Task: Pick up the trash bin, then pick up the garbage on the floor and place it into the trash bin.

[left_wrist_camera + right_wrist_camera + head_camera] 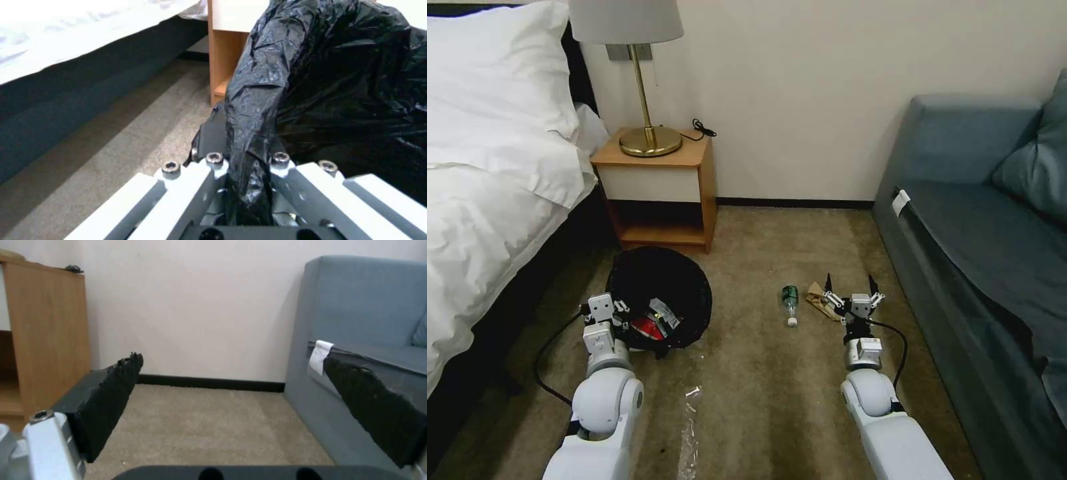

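Bin (660, 300) on the carpet (760, 400) in front of the nightstand (657, 190), just beside the bed (487, 200); black bag (338, 83) folded over its rim. Inside, near the front side: a red-white wrapper (650, 327) and a flat pale wrapper (666, 313) lying on it. Left gripper (247, 173) sits at the bin's near-left rim, jaws clenched on a fold of the bag, plastic pinched between them in the left wrist view. Bottle (790, 303) lies on the carpet right of the bin, well apart from it, green label toward the wall, white cap toward the robot; label text too small to read. Brown paper (820, 300) lies just right of the bottle. Right gripper (849, 285) is well above the carpet, jaws released and spread wide, nothing between them. Carpet is tan, short pile; a strip of clear film (690, 427) lies on it between the arms. Lamp (634, 73) with brass base on the nightstand, black cord behind. Blue-grey sofa (980, 247) along the right, small white tag (320, 356) on its seat edge. Plain cream wall, dark baseboard.
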Robot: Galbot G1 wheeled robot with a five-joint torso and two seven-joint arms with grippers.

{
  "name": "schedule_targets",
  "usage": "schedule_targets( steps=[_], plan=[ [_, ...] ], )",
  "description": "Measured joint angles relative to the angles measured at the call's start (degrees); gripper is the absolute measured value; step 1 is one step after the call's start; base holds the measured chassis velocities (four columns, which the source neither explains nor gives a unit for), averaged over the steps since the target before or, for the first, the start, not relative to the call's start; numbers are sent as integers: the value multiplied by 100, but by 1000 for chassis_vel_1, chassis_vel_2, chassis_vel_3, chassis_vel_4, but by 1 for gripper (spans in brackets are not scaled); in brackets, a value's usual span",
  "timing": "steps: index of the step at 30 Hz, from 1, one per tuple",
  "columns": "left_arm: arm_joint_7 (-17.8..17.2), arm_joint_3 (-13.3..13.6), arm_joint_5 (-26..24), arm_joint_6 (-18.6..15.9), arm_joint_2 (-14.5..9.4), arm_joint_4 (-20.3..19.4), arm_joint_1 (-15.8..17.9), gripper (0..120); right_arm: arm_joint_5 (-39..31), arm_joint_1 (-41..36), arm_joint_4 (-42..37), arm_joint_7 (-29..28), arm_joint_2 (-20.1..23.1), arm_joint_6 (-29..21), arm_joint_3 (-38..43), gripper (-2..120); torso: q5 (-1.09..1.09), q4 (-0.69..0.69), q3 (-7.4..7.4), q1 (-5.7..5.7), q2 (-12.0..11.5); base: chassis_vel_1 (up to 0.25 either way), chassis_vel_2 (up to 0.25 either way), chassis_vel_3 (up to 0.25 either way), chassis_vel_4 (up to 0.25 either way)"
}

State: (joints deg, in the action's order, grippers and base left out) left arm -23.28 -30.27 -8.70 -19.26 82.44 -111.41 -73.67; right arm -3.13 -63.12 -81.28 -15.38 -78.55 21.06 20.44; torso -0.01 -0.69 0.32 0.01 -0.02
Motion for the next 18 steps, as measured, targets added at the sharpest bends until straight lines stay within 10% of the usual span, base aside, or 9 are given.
schedule_targets(
  steps=[18],
  plan=[
    [6, 6, 6, 0, 25, -6, 4, 3, 0, -59, 4, -8, 4, 9, 4, 100, 0, 0, 0, 0, 0, -68, 71, 65, -63]
  ],
)
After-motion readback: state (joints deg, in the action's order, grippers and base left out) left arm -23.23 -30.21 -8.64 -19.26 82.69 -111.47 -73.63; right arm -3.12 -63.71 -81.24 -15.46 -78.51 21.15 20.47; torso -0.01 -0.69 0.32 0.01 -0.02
